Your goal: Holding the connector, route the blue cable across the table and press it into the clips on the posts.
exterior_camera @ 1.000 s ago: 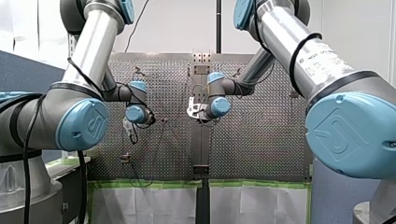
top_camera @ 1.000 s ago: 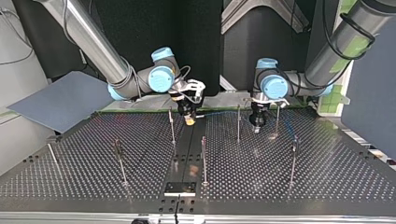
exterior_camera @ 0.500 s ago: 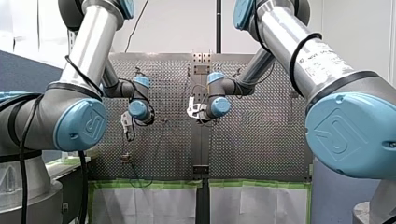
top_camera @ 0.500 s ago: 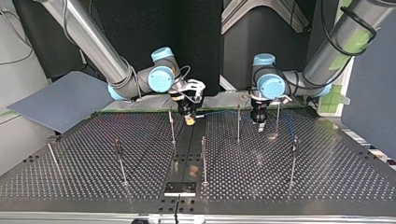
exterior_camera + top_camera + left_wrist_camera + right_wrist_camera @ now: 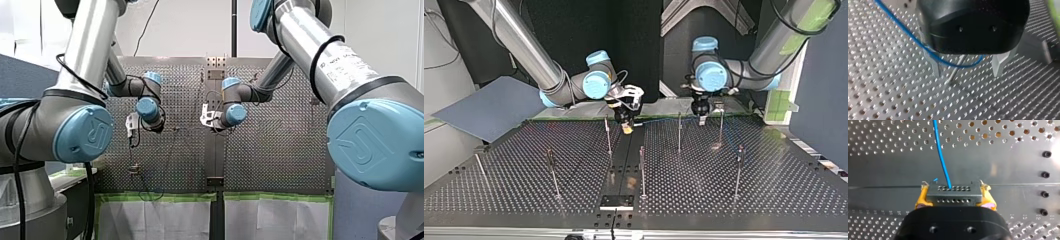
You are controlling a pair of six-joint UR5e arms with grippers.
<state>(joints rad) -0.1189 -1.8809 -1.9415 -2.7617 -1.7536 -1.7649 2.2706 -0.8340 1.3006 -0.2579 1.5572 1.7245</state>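
Blue thin cable (image 5: 898, 23) crossed between my left gripper's (image 5: 966, 72) wide-spread fingers (image 5: 934, 66), by a slim metal post (image 5: 956, 69). My right gripper (image 5: 955, 198) clamped its dark connector (image 5: 953, 192).

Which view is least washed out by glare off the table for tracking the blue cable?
Left wrist view: hard glints off the table, yet the blue cable shows plainly at the open left end effector. Right wrist view: even light, cable and connector plain. Top view: posts mirrored in the table, cable only a faint line.

Perforated metal table (image 5: 774, 192) with thin upright posts (image 5: 679, 132)
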